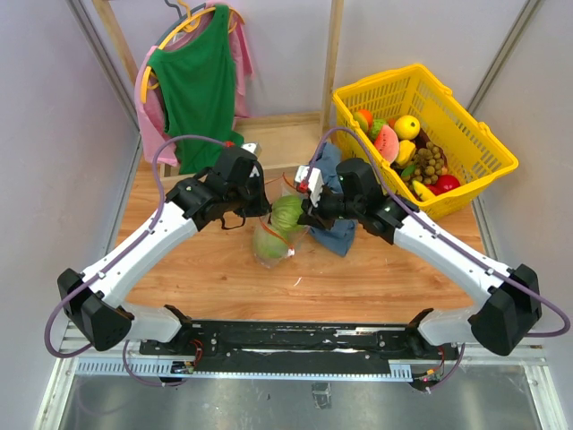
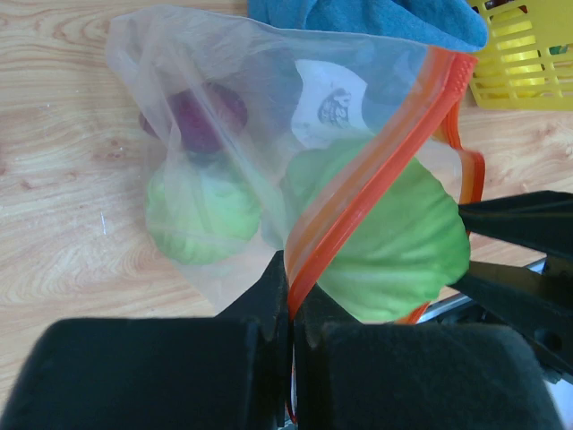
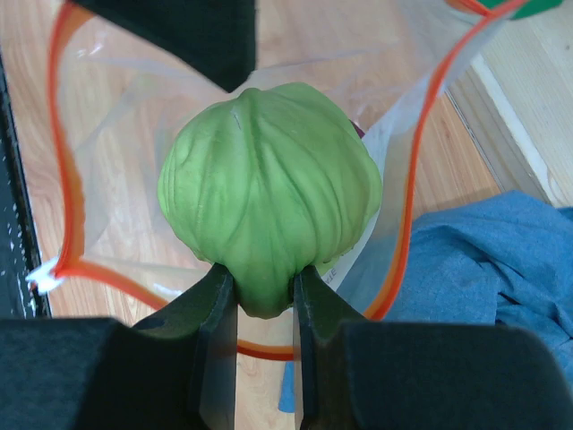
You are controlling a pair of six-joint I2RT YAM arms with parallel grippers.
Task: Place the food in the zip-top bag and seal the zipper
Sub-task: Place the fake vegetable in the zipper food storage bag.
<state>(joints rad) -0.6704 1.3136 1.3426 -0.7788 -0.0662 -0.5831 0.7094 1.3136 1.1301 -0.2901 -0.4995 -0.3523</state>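
The clear zip-top bag (image 1: 273,235) hangs over the wooden table between both arms, its mouth held open. My left gripper (image 2: 292,309) is shut on the red-orange zipper (image 2: 376,170) and lifts that edge. My right gripper (image 3: 264,300) is shut on a pale-green cabbage (image 3: 269,197) and holds it over the bag's open mouth. The cabbage also shows in the top view (image 1: 288,212). Inside the bag lie another green cabbage (image 2: 201,210) and a purple piece (image 2: 206,116). The white label patch (image 2: 327,103) shows through the plastic.
A blue-grey cloth (image 1: 336,228) lies just right of the bag. A yellow lattice basket (image 1: 425,134) with several toy fruits stands at the back right. A green shirt on a hanger (image 1: 197,85) hangs at the back left.
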